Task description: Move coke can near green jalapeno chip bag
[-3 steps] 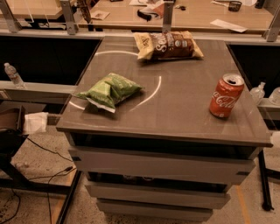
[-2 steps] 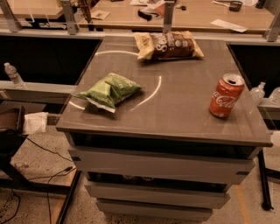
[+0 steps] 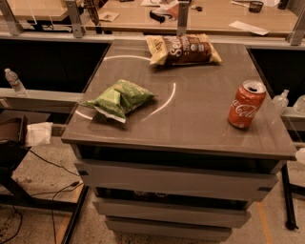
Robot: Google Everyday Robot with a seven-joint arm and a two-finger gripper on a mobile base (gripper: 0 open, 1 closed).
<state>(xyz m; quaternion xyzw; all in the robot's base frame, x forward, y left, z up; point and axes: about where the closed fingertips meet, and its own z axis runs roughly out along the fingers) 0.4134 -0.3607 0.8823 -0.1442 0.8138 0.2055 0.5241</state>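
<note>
The coke can (image 3: 246, 105) stands upright near the right edge of the grey table top (image 3: 190, 119). It is red with white script and a silver top. The green jalapeno chip bag (image 3: 119, 98) lies flat on the left side of the same table, well apart from the can. My gripper is out of view in this camera view; no arm or fingers show anywhere.
A larger brown-and-tan chip bag (image 3: 183, 49) lies at the table's far edge. A water bottle (image 3: 15, 82) stands on a ledge at left, and small bottles (image 3: 281, 101) at right. Wooden desks (image 3: 214, 14) run behind. Cables lie on the floor at lower left.
</note>
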